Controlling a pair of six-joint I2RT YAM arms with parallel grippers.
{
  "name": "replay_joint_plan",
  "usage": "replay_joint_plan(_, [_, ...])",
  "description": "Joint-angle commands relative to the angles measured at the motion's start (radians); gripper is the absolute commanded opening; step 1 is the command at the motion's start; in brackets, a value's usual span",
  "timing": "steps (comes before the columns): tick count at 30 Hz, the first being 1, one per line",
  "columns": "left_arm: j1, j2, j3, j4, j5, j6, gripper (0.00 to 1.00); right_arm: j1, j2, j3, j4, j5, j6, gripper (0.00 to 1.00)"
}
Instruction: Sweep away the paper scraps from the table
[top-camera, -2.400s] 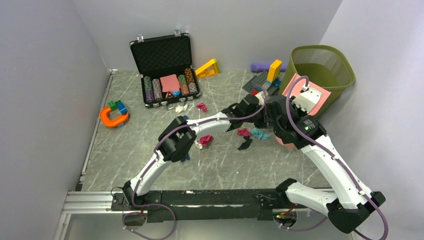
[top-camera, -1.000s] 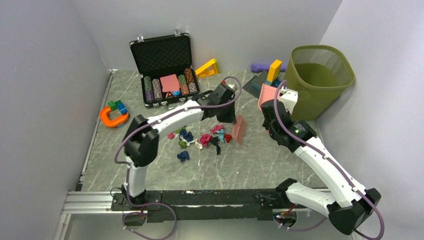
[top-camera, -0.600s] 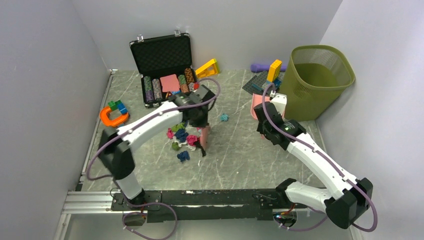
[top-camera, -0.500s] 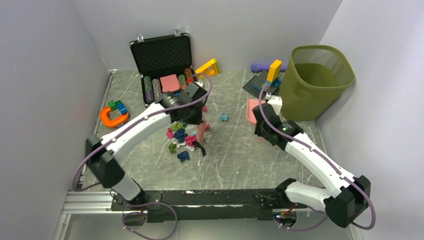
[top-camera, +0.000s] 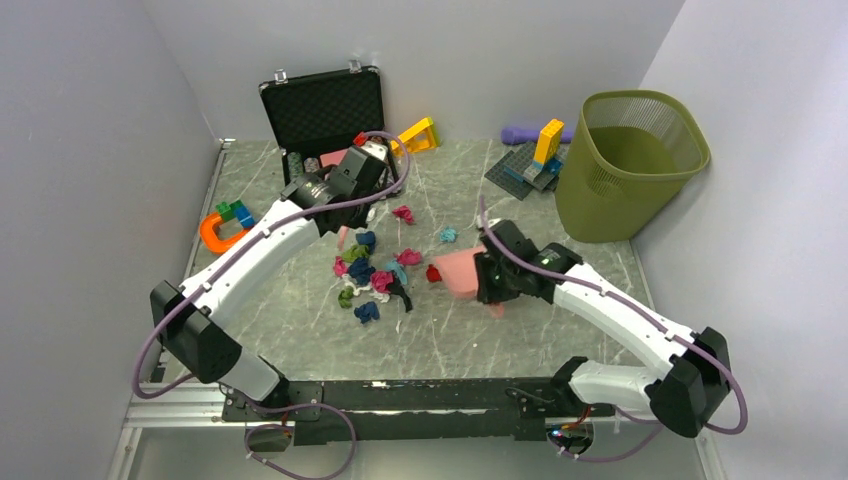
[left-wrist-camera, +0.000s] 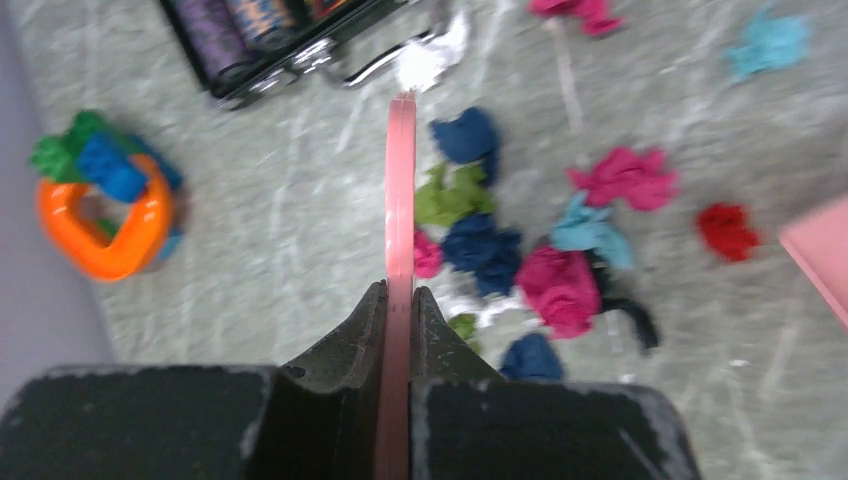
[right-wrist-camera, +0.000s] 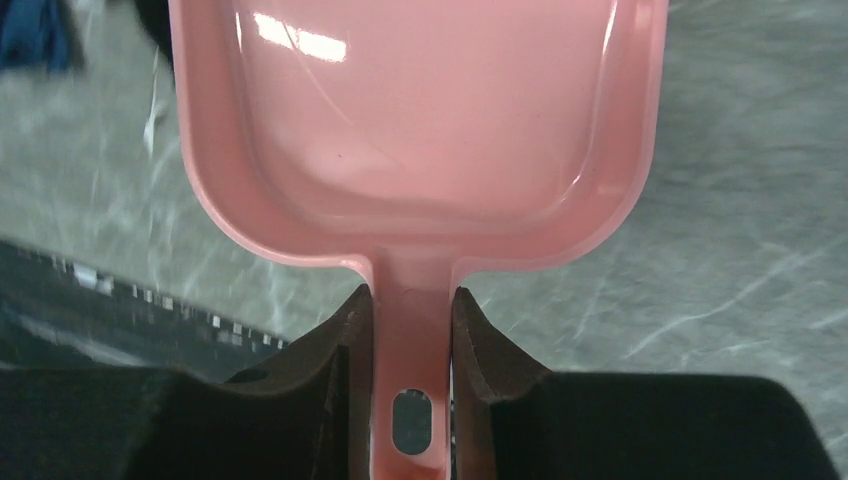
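Note:
Paper scraps (top-camera: 375, 275) in magenta, navy, green, teal, white and black lie bunched mid-table (top-camera: 300, 330). Loose wads lie apart: magenta (top-camera: 403, 213), teal (top-camera: 449, 235), red (top-camera: 433, 273). My left gripper (top-camera: 345, 212) is shut on a flat pink scraper (left-wrist-camera: 400, 190), held edge-on at the pile's far-left side; its jaws (left-wrist-camera: 398, 300) pinch the blade. The scraps lie just right of the blade in the left wrist view (left-wrist-camera: 560, 285). My right gripper (top-camera: 487, 280) is shut on the handle of a pink dustpan (right-wrist-camera: 420, 130), right of the pile near the red wad. The pan is empty.
A green waste basket (top-camera: 630, 160) stands back right. An open black case (top-camera: 325, 120) of poker chips sits at the back. An orange ring with toy blocks (top-camera: 228, 232) lies left. A yellow wedge (top-camera: 415, 135) and a block plate (top-camera: 530, 165) are near the back wall.
My left gripper swung the scraper back and left, to the pile's far-left side. My right arm brought the dustpan from beside the basket down to the pile's right side.

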Motion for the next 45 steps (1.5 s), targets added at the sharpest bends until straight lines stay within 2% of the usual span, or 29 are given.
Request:
replay_joint_plan(1, [0.037, 0.021, 0.042, -0.146, -0.270, 0.085, 0.00, 0.155, 0.045, 0.037, -0.113, -0.062, -0.032, 0.00])
replay_joint_plan(3, [0.078, 0.034, 0.030, -0.179, -0.282, 0.081, 0.00, 0.229, 0.082, 0.039, -0.144, -0.059, -0.028, 0.00])
replay_joint_plan(6, [0.137, 0.054, -0.003, -0.184, -0.200, 0.076, 0.00, 0.292, 0.111, 0.040, -0.157, -0.098, -0.035, 0.00])
replay_joint_plan(11, [0.151, 0.127, -0.037, -0.187, -0.150, 0.057, 0.00, 0.344, 0.115, 0.036, -0.145, -0.173, -0.055, 0.00])
replay_joint_plan(15, [0.152, 0.173, -0.059, -0.122, 0.098, 0.063, 0.00, 0.366, 0.181, 0.052, -0.110, -0.188, -0.093, 0.00])
replay_joint_plan(20, [0.150, 0.204, -0.066, -0.088, 0.188, 0.068, 0.00, 0.372, 0.287, 0.084, -0.021, -0.174, -0.119, 0.00])
replay_joint_plan(29, [0.133, 0.135, -0.132, -0.008, 0.561, 0.108, 0.00, 0.373, 0.445, 0.142, 0.145, -0.032, -0.139, 0.00])
replay_joint_plan(33, [0.105, 0.072, -0.150, -0.024, 0.676, 0.125, 0.00, 0.374, 0.484, 0.157, 0.209, 0.003, -0.152, 0.00])
replay_joint_plan(37, [0.088, 0.001, -0.133, -0.110, 0.642, 0.147, 0.00, 0.382, 0.468, 0.151, 0.246, 0.034, -0.155, 0.00])
replay_joint_plan(45, [0.127, -0.100, -0.109, -0.180, 0.371, 0.069, 0.00, 0.407, 0.355, 0.045, 0.294, 0.034, -0.140, 0.00])
